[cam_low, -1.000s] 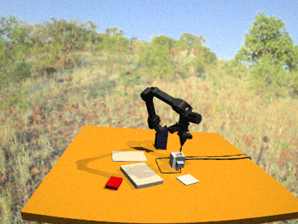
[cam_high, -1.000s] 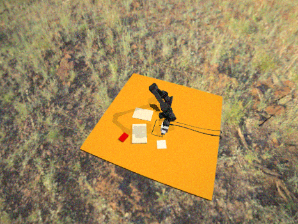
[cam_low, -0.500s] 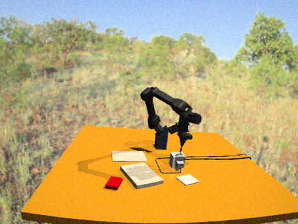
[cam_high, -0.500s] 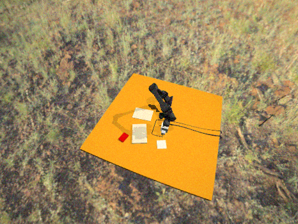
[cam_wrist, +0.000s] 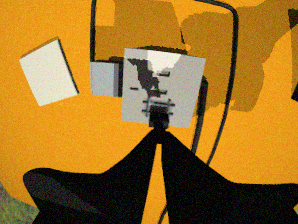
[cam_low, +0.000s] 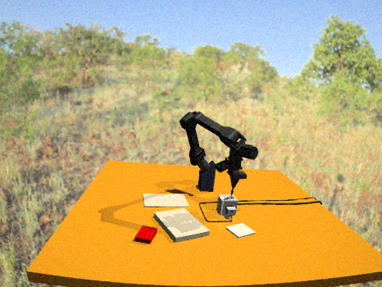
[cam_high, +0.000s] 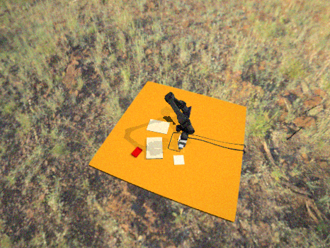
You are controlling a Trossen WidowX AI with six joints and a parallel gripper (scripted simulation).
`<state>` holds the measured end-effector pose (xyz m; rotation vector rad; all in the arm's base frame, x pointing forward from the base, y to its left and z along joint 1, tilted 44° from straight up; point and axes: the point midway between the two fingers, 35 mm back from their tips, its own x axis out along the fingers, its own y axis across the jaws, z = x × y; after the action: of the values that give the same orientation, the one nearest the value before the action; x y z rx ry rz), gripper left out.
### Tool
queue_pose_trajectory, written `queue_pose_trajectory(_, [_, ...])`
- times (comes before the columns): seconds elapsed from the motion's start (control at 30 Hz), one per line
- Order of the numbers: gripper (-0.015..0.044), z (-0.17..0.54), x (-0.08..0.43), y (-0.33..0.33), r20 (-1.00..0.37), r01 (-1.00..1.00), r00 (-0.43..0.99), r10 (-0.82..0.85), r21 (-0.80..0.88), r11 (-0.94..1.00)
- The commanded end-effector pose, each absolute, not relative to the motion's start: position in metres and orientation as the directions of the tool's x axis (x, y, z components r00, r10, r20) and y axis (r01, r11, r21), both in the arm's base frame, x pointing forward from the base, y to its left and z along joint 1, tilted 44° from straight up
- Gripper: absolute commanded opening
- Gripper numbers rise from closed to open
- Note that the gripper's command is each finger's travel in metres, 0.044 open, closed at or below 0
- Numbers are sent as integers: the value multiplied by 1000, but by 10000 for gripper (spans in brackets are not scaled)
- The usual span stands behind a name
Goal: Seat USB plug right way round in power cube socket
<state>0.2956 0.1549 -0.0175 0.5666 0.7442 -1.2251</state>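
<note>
The power cube [cam_high: 182, 142] [cam_low: 223, 206] [cam_wrist: 184, 95] is a light grey box with slots in its top. My gripper [cam_low: 232, 193] [cam_wrist: 158, 135] points down at the cube's top and is shut on the USB plug. The plug [cam_wrist: 159, 118] is a small dark piece at the fingertips, over the near part of the top face in the wrist view. Pale metallic edges show just beyond it. Its depth in the socket and which way round it faces cannot be told; the fingers and shadow hide the socket.
A grey block [cam_low: 231, 209] [cam_wrist: 104, 79] sticks out of the cube's side. A black cable [cam_low: 202, 211] [cam_wrist: 235, 60] loops around the cube. Also there are a white square [cam_high: 178, 160] [cam_low: 240, 230] [cam_wrist: 49, 72], a thick pale slab [cam_high: 154, 148] [cam_low: 180, 223], a pale sheet [cam_high: 158, 126] [cam_low: 165, 200] and a red block [cam_high: 137, 152] [cam_low: 146, 234].
</note>
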Motion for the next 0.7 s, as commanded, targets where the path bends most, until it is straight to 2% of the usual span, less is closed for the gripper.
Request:
queue_pose_trajectory(0.0, [0,-18,295,155,-770,967,157,-618,-9,256])
queue_pose_trajectory(0.67, [0,-21,295,154,-778,966,154,-609,-11,259])
